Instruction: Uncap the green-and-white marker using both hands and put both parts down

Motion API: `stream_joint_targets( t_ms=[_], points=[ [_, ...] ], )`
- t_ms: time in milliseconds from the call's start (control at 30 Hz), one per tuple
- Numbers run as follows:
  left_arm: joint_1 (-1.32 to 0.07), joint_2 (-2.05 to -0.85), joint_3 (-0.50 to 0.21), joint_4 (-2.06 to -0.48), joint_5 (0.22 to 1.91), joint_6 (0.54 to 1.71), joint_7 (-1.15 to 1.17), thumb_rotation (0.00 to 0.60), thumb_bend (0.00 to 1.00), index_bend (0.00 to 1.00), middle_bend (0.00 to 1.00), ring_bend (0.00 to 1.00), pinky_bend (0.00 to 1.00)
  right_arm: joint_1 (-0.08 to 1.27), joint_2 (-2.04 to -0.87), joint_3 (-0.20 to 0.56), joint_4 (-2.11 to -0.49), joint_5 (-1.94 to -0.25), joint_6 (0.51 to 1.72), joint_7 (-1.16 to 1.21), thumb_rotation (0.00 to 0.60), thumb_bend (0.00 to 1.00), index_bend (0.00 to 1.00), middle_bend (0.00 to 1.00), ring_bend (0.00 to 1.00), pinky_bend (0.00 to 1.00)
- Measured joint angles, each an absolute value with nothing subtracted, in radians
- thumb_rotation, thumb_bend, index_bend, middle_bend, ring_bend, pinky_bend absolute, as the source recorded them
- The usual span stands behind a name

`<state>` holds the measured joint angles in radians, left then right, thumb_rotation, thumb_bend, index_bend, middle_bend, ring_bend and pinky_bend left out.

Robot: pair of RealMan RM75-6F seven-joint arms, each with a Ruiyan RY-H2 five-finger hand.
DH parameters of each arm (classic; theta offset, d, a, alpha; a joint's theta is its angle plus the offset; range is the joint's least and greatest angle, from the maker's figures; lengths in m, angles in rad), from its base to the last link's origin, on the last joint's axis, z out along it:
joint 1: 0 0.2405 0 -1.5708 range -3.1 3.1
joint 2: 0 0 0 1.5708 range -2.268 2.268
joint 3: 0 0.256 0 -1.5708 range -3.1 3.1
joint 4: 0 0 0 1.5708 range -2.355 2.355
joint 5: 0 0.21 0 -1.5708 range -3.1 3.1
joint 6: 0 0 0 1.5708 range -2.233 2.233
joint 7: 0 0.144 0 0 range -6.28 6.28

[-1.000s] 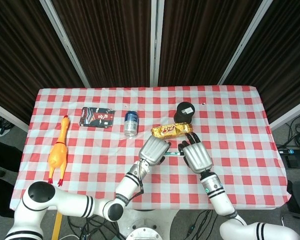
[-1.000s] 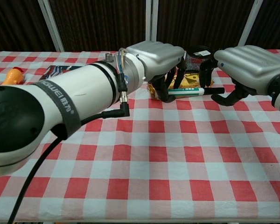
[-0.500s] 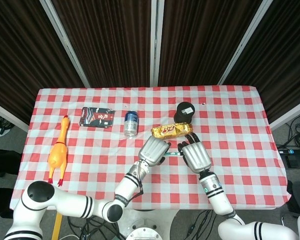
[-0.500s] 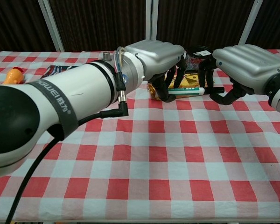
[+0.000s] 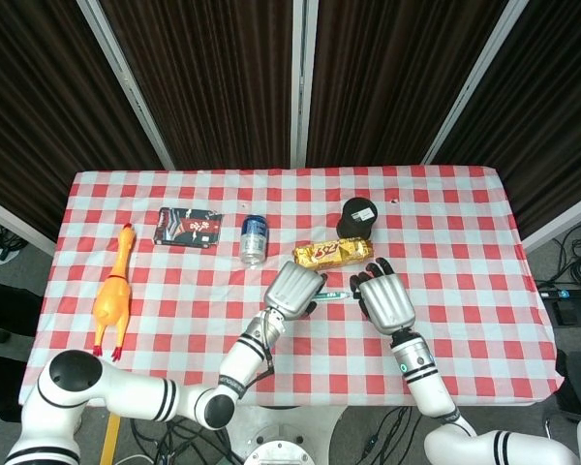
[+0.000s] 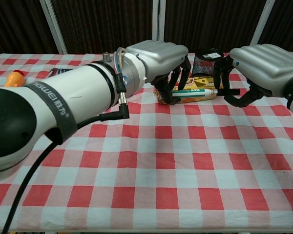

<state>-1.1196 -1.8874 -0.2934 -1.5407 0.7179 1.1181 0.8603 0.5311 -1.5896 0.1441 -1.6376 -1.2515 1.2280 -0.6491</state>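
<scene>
The desk (image 5: 445, 339) under its checked cloth is the backdrop; my two arms meet over its middle, just in front of the snack bar (image 5: 334, 253) and the dark cup (image 5: 357, 218). My left robot hand (image 6: 161, 58) is curled over the marker (image 6: 198, 91) with its fingers clamped around the green-and-white body, holding it level above the cloth. My right robot hand (image 6: 263, 66) has its dark fingers (image 6: 219, 78) curled at the cap end; I judge they pinch the cap, though the chest view does not let me be sure the cap is separate from the body yet.

To do this pull well, I should keep the left grip firm and steady and draw the right straight out along the marker's own line, without twisting downward, so the cap slides off rather than jams. I should stay clear of the snack bar just behind, then lower each part onto bare cloth, apart.
</scene>
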Motion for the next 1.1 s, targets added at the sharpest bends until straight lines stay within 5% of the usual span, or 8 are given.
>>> stream_joint_targets(
  t_ms=[733,1100],
  points=[
    [-1.001,-1.831,-0.164,-1.454,0.916,1.042,0.632,0.6,0.37,0.57,0.61,0.79,0.74,0.478,-1.584,0.101,-1.469,-1.229,1.198,-0.519,0.6,0.28,0.73,0.6,0.28,0.21],
    [-0.981,-1.837,-0.17,-1.44,0.922,1.037,0.639,0.6,0.37,0.57,0.61,0.79,0.74,0.502,-1.637,0.101,-1.396,-1.195,1.122,-0.522,0.6,0.22,0.59,0.5,0.21,0.18]
  ],
)
